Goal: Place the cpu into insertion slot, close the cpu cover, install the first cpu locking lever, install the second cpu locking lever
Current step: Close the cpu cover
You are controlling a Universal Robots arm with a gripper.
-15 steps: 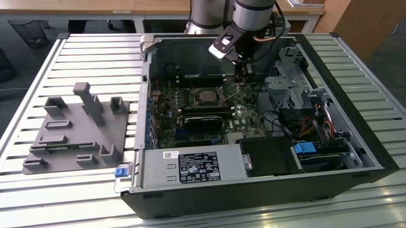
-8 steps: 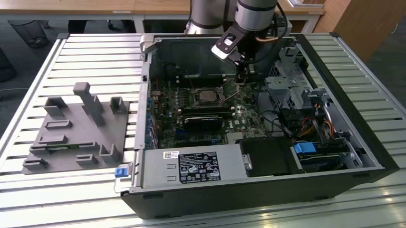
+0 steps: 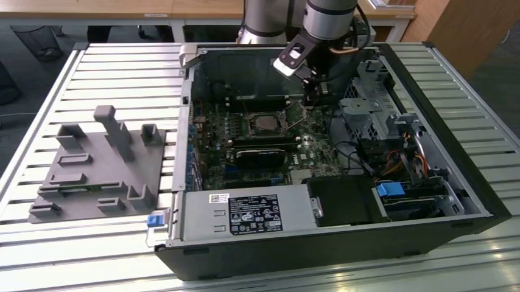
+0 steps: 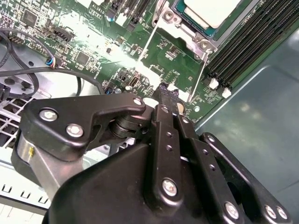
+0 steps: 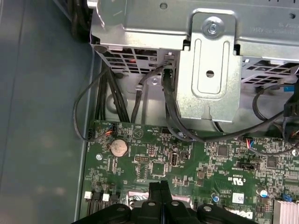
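Observed end effector (image 4: 168, 93) clenched, empty, just beside insertion slot (image 4: 189, 25). Found cpu (image 4: 212, 9) lying inside slot, thin lever rods (image 4: 201, 70) alongside.

Pale square cpu (image 4: 212, 10), face up, lying flat inside the silver-rimmed insertion slot (image 4: 187, 32)

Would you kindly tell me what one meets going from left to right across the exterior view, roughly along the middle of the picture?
Grey fixture block → the insertion slot on the green board → the gripper → silver drive cage.
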